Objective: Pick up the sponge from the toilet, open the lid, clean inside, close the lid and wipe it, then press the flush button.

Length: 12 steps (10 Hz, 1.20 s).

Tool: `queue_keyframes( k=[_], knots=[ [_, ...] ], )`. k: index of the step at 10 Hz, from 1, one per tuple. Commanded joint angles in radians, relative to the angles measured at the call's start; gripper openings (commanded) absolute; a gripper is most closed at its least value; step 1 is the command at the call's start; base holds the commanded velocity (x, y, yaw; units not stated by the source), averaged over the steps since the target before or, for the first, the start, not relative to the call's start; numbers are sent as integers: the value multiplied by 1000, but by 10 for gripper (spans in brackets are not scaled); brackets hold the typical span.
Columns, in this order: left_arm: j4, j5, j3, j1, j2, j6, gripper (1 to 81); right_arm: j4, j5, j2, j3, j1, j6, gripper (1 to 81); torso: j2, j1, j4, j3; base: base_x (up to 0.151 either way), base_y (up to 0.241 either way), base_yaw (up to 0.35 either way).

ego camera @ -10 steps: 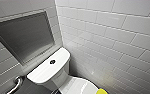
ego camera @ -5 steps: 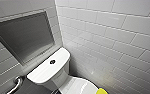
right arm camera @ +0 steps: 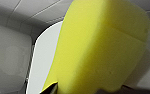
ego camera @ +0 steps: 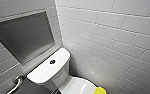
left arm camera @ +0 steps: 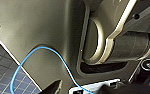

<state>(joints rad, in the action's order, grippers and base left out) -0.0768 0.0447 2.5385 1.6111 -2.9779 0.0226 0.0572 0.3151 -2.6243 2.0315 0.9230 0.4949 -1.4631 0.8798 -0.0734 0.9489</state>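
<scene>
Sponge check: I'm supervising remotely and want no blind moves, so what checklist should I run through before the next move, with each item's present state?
1. Sponge found: ok. The yellow sponge sits close before the right wrist camera, with the white lid behind it.
2. Sponge firmly gripped: cannot tell from these views.
3. Lid down: ok. In the head view it appears to lie flat in front of the tank.
4. Flush button unobstructed: ok. Nothing rests on the tank top.
5. Left arm clear of the toilet: cannot tell. The left wrist view faces the robot's own body and a blue cable.
</scene>
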Motion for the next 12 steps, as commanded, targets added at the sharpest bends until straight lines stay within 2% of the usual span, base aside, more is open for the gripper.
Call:
queue_keyframes(
  k=[1, 5, 7, 12],
  knots=[
    [8, -86, -7, 31, 0, -1, 811, 44, -21, 1, -13, -75, 1, 811, 0, 0, 0, 0, 0, 0, 0],
    [20, -108, -7, 36, 5, -3, 811, 75, 18, -13, 7, -81, 1, 811, 0, 0, 0, 0, 0, 0, 0],
    [23, -109, -7, 36, 5, -1, 811, 105, 99, -9, 22, -74, 4, 811, 0, 0, 0, 0, 0, 0, 0],
    [32, -117, -7, 33, 2, -1, 811, 125, 125, -27, 27, -88, 4, 811, 0, 0, 0, 0, 0, 0, 0]
  ],
)
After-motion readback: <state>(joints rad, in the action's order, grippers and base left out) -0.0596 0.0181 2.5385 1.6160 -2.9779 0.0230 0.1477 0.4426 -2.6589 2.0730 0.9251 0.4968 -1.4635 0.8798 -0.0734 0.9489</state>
